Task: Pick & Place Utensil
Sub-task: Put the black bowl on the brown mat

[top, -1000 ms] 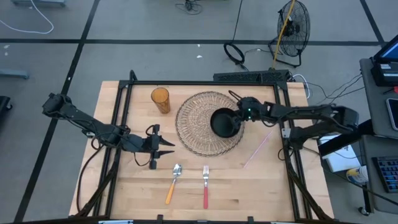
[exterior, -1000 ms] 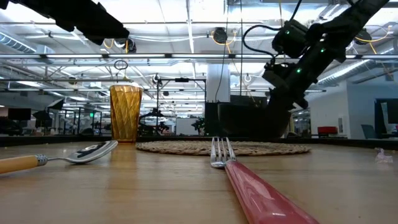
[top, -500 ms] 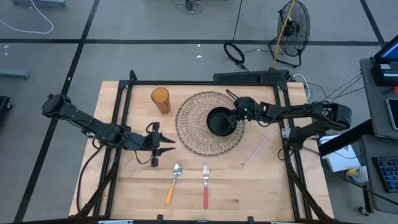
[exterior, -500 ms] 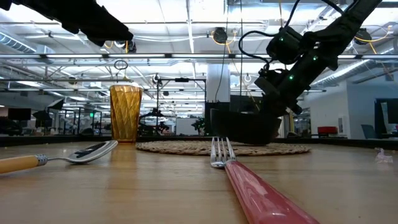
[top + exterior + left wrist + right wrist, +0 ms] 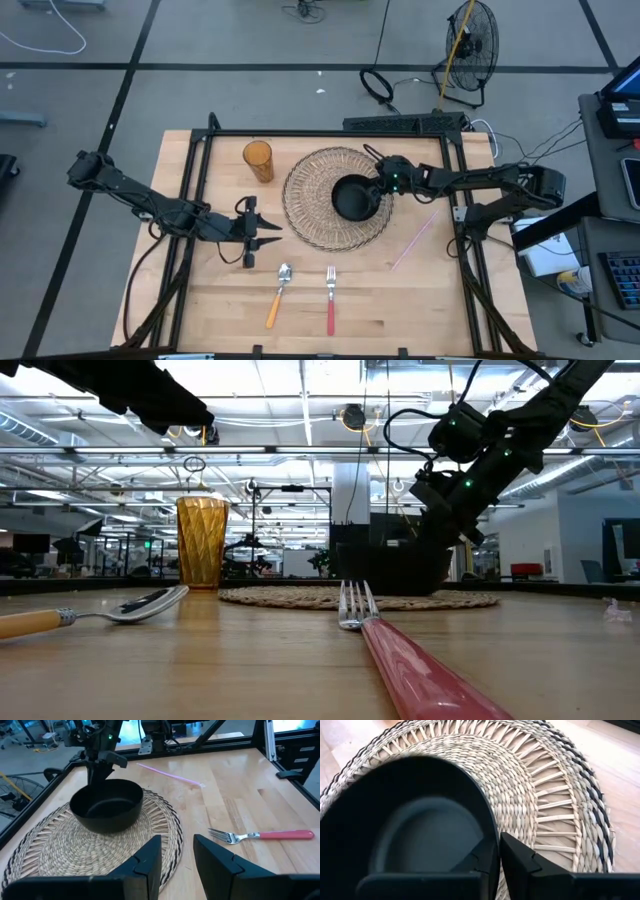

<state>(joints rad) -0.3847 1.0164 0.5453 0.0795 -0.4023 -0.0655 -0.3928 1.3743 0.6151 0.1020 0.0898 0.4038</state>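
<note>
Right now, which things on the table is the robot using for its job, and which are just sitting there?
For the job:
- black bowl, its rim between the right gripper fingers
- woven mat under the bowl
- left gripper, open, above the table near the spoon

Just lying about:
- spoon
- amber cup
- fork
- pink straw

A metal fork with a red handle (image 5: 330,298) lies flat on the wooden table near its front edge, tines pointing toward the mat. Just beside it on the left lies a metal spoon with an orange, possibly wooden handle (image 5: 277,295), bowl end likewise pointing away, slightly angled.
</note>
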